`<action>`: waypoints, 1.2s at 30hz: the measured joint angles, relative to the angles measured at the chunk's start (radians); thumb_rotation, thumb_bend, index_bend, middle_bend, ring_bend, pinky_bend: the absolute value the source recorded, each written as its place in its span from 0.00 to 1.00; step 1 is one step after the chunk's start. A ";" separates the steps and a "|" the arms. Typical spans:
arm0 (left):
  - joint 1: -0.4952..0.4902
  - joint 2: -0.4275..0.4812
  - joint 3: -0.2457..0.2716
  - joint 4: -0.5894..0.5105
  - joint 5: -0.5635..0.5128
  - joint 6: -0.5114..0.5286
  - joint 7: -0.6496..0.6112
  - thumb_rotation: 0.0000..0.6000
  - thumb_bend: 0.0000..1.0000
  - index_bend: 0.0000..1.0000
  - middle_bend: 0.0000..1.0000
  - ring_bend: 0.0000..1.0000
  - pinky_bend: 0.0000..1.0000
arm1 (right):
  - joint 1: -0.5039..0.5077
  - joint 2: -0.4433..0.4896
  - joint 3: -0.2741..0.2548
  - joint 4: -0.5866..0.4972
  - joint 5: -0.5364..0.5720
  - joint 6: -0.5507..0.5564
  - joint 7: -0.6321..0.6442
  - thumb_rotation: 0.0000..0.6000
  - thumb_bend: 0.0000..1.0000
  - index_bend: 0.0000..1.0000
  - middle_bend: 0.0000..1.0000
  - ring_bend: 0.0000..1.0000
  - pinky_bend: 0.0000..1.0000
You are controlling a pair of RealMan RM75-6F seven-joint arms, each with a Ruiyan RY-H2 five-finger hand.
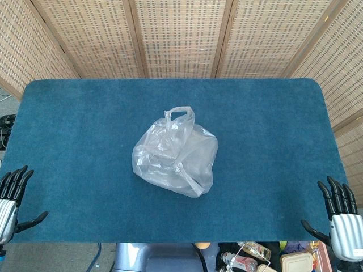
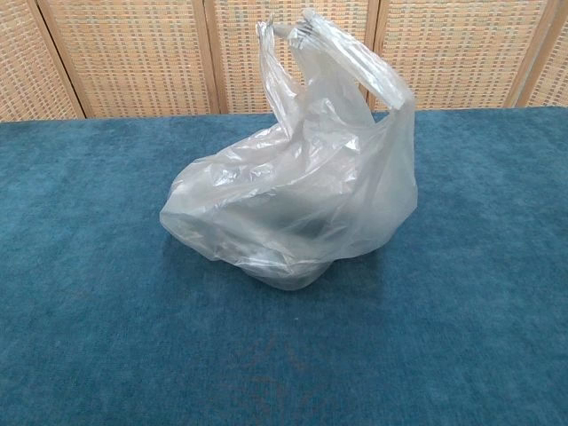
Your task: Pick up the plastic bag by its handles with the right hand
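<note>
A clear plastic bag [image 1: 174,154] sat near the middle of a blue felt-covered table [image 1: 272,124]. In the head view its long axis ran from about 5 o'clock to 11 o'clock, with the full, rounded body at the near end and the handles [image 1: 180,113] at the far end, pointing toward 12 o'clock and the wicker screen [image 1: 181,37] behind the table. In the chest view the handles [image 2: 342,58] stood upright above the body, leaning slightly toward 1 o'clock, their loops gathered loosely together.

The bag [image 2: 293,200] was thin, crinkled and translucent, with a greyish sheen. Something dark showed faintly through its lower part; what it was could not be told. The base bulged and rested on the felt.

The right hand [image 1: 340,218] hovered above the near right corner of the table, at about 4 o'clock from the bag and well apart from it. Its dark fingers were spread and pointing away from the robot, the thumb out to the side, grasping nothing. The left hand [image 1: 12,195] hovered above the near left corner, at about 8 o'clock from the bag, also well apart, fingers likewise splayed and released. Neither hand appeared in the chest view.
</note>
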 measured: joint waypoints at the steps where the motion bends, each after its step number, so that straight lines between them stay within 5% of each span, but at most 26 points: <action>1: 0.000 0.000 0.000 0.000 0.001 0.001 0.001 1.00 0.06 0.00 0.00 0.00 0.00 | 0.001 0.000 0.000 0.000 0.000 -0.001 0.000 1.00 0.00 0.07 0.00 0.00 0.00; 14: 0.003 0.001 -0.009 -0.010 0.010 0.016 0.047 1.00 0.08 0.00 0.00 0.00 0.00 | 0.036 0.033 -0.022 -0.035 -0.027 -0.056 0.107 1.00 0.00 0.07 0.01 0.00 0.00; 25: -0.035 0.054 -0.047 -0.187 0.006 -0.018 0.145 1.00 0.08 0.00 0.00 0.00 0.00 | 0.263 0.260 -0.041 -0.198 -0.094 -0.298 0.647 1.00 0.00 0.08 0.02 0.00 0.00; 36: -0.064 0.037 -0.073 -0.215 -0.037 -0.063 0.218 1.00 0.08 0.00 0.00 0.00 0.00 | 0.515 0.387 -0.047 -0.301 -0.169 -0.506 1.173 1.00 0.00 0.10 0.15 0.01 0.05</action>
